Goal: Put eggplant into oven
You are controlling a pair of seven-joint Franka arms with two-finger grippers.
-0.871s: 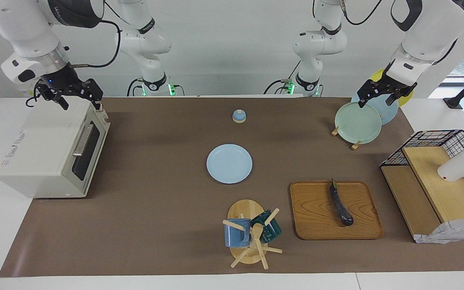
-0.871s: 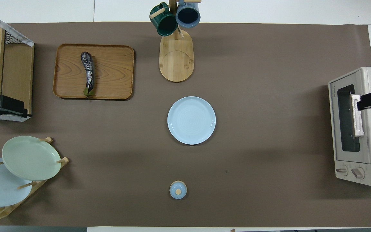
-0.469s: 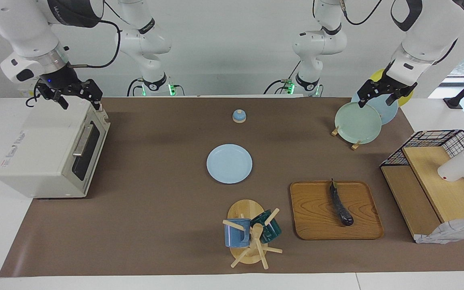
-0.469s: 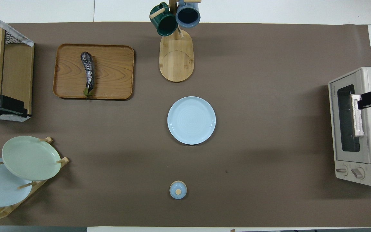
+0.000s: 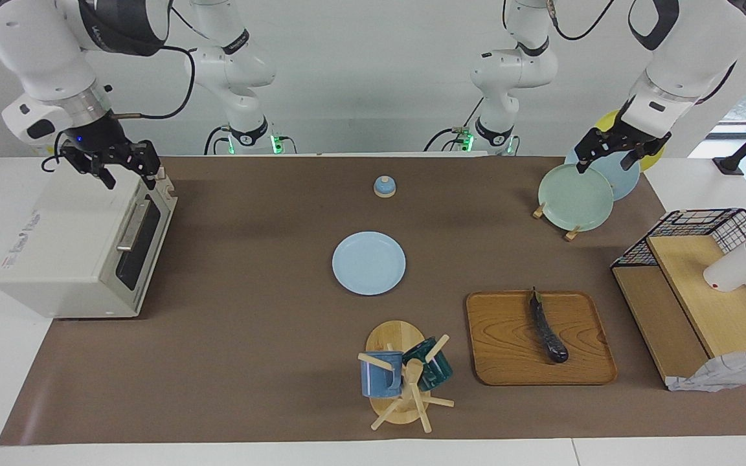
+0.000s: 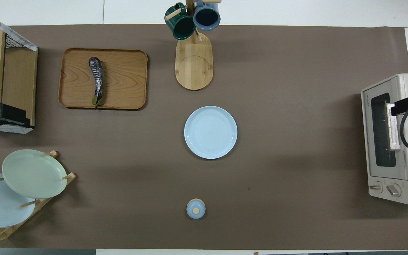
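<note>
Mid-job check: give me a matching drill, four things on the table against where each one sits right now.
Things:
1. eggplant
2. light blue plate
3. green mug
4. pale green plate

Places:
A. propped in the wooden plate rack
B. lying on the wooden tray
C. flat on the brown mat, mid-table
D. hung on the mug tree

Pairs: 1-B, 2-C, 3-D, 4-A

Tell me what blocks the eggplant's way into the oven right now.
The oven has its glass door shut, so the eggplant, lying on the wooden tray, cannot go in yet. The right gripper hangs over the oven's top front edge. The left gripper waits near the plate rack.
</note>
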